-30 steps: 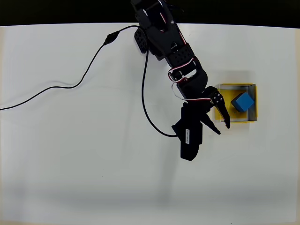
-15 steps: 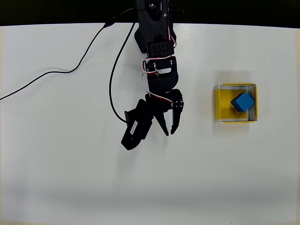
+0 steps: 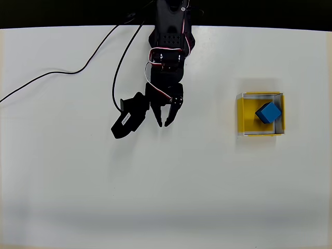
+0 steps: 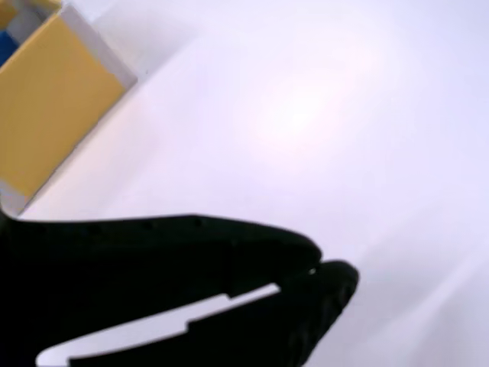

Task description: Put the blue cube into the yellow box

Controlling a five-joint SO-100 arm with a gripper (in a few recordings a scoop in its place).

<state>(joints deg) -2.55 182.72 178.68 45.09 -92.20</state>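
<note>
The blue cube [image 3: 268, 112] sits inside the yellow box [image 3: 243, 114] at right of the overhead view, task apparently complete; the empty gripper [image 3: 162, 123], fingertips nearly together, hangs well apart over the white surface [image 3: 78, 181].

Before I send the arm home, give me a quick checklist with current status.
1. Cube inside the box: ok, it sits toward the right wall.
2. Gripper holds nothing: ok.
3. Gripper away from the box: ok, well to its left in the overhead view.
4. Fingertips shut: ok, they meet in the wrist view.
5. Cable free of the gripper: cannot tell, it runs close beside the arm.
</note>
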